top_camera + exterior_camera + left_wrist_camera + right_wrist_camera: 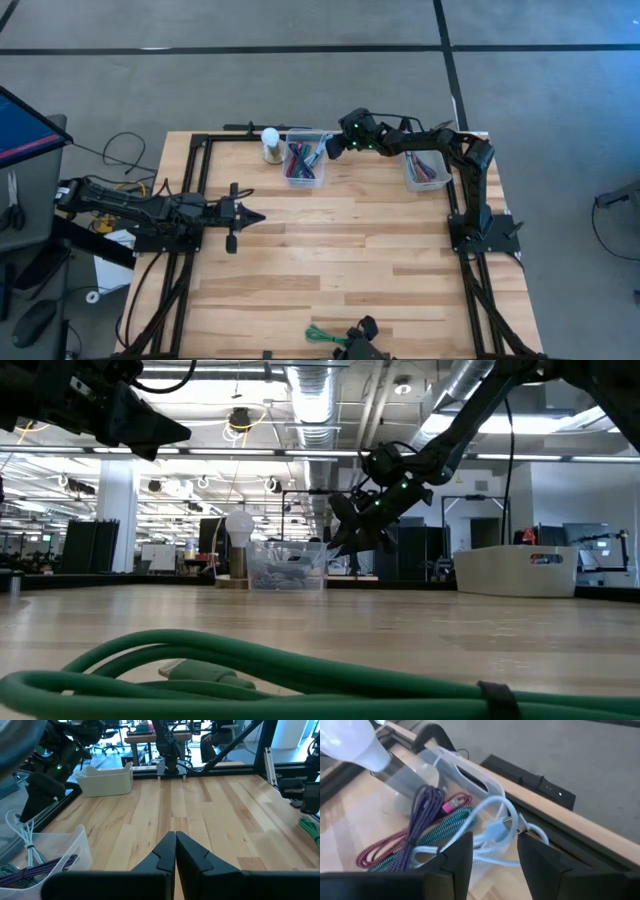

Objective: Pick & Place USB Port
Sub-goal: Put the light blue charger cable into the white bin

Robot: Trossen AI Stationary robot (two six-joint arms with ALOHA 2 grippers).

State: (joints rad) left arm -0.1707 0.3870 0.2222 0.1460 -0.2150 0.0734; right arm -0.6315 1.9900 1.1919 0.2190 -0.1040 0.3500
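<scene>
Directly beneath the right gripper (495, 852), between its two parted dark fingers, lies a pale blue USB cable (492, 827) with its plug near the fingertips; nothing is grasped. The plug's long axis runs roughly across the gap between the fingers, though which end leads I cannot tell. The cable loops over coiled purple, magenta and teal cables (425, 827), all inside a clear bin (305, 160) just below the gripper. Beyond that bin from the gripper stands a white bulb (270, 140) on its base, touching or just beside the bin wall. Behind the gripper, near the right arm's elbow, sits a second bin (425, 170). Well apart, the left gripper (250, 216) waits over bare table (340, 260), fingers clenched together with nothing between them. A green cable (250, 670) lies at the table's near edge.
</scene>
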